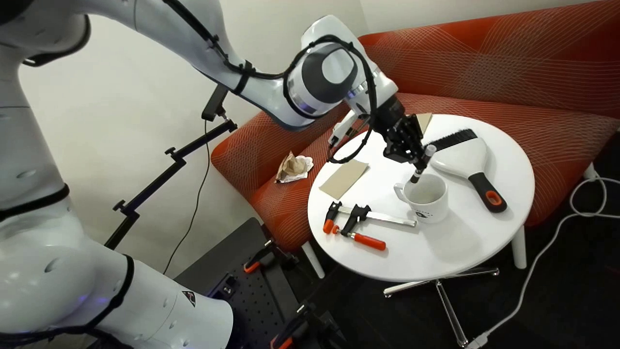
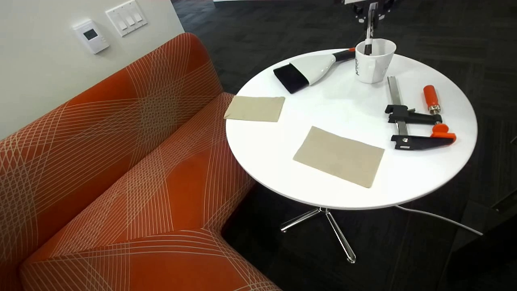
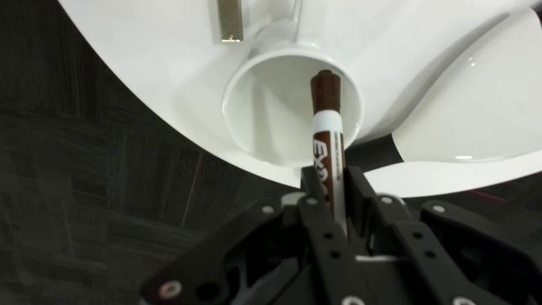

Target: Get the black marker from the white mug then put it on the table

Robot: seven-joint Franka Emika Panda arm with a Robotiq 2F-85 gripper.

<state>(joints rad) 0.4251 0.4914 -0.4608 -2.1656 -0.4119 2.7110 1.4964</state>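
Caution: hazards are listed from left to right as they stand on the counter (image 1: 397,264) in an exterior view. Beige napkin (image 1: 344,179): an overshoot in my travel could place the black Expo marker (image 3: 328,123) on this instead of the white top. Bar clamp (image 1: 359,215), lying near the white mug (image 1: 436,212): a sideways path taken too low could let the marker's cap end catch on it. Mug: lateral travel before sufficient lift could drive the cap into the rim, tipping the mug or twisting the marker in my grip. Hand brush (image 1: 467,164), at the right: a release above its body could deflect the marker onto an unintended spot. Wherever I release, the round barrel may roll toward the counter's edge if dropped from height. Workpiece position, read from left to right in the wrist view: finger, marker, finger. My claw (image 3: 330,174) is clamped on the marker's barrel, which runs lengthwise between the two fingers. The cap end projects beyond the fingertips, tilted, over the mug's mouth; whether its tip sits below the rim I cannot tell. Extraction is therefore judged incomplete until I verify clearance, and placement is not yet done.
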